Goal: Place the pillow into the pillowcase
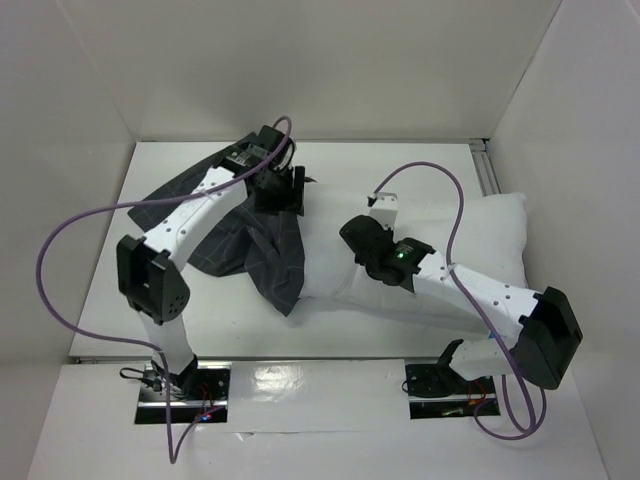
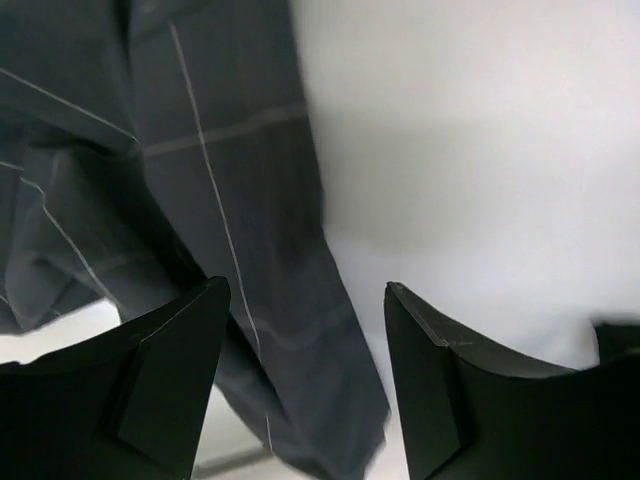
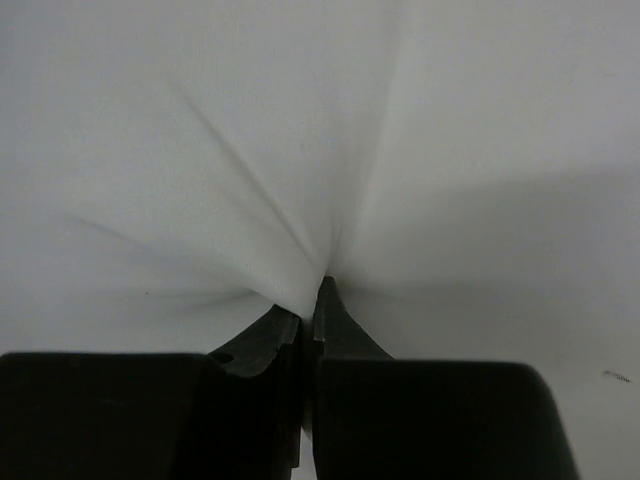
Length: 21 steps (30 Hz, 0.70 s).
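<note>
While the plump white pillow lies across the white bench, its left end is covered by the wrinkled charcoal pillowcase with thin light grid lines. The left fingers stand released, wide apart above the pillowcase edge, and the right fingers are clenched on a pinch of the pillow's cloth, which puckers around them. Plain white walls enclose the bench.
</note>
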Available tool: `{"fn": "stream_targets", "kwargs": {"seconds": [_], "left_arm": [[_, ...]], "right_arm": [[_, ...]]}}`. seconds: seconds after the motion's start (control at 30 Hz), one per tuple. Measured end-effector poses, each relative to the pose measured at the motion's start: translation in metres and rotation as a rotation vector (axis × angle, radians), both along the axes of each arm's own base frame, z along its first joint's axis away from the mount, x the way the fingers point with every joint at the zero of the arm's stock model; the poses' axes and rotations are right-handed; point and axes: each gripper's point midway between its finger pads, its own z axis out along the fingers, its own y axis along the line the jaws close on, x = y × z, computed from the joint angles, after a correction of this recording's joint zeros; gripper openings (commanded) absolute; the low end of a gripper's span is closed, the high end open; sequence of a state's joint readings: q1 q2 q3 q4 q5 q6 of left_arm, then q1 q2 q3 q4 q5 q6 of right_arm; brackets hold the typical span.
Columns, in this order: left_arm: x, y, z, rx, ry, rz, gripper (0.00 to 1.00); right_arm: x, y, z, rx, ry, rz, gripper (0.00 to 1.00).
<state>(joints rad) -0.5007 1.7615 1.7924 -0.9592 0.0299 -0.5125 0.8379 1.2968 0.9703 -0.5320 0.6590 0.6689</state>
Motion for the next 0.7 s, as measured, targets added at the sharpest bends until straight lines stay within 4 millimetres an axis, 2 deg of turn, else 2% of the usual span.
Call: {"fn": "stream_targets", "kwargs": {"seconds": [0.07,0.13,0.17,0.2,0.23,0.27,0.37,0.43,0.57,0.7], "left_arm": [[0.016,0.0,-0.018,0.038,0.01,0.043,0.72],[0.026,0.001,-0.036,0.07,0.034,0.079,0.64],[0.029,0.001,-0.044,0.081,0.047,0.09,0.53],[0.032,0.002,-0.053,0.091,0.062,0.1,0.28],[0.034,0.001,-0.061,0.098,0.076,0.116,0.12],[0.037,0.001,-0.066,0.104,0.085,0.126,0.0],[0.045,0.002,-0.068,0.117,0.085,0.135,0.0],[0.05,-0.002,-0.054,0.097,0.059,0.129,0.0],[0.063,-0.027,0.007,-0.017,-0.078,0.089,0.0],[0.041,-0.066,0.061,-0.149,-0.158,-0.024,0.0]], "right_arm": [[-0.001,0.001,0.0,0.0,0.0,0.002,0.0],[-0.001,0.001,0.0,0.001,0.0,0.003,0.0],[-0.001,0.001,0.0,0.001,0.0,0.004,0.0],[-0.001,0.002,0.0,0.001,-0.001,0.005,0.0],[-0.002,0.002,0.0,0.001,-0.001,0.007,0.0],[-0.002,0.002,0.001,0.001,-0.003,0.009,0.0],[-0.004,0.002,0.003,-0.003,-0.008,0.011,0.0],[-0.005,0.002,0.005,-0.002,-0.01,0.015,0.0],[-0.011,0.006,0.007,0.004,-0.009,0.036,0.0],[-0.026,0.011,0.006,-0.025,0.003,0.066,0.0]]}}
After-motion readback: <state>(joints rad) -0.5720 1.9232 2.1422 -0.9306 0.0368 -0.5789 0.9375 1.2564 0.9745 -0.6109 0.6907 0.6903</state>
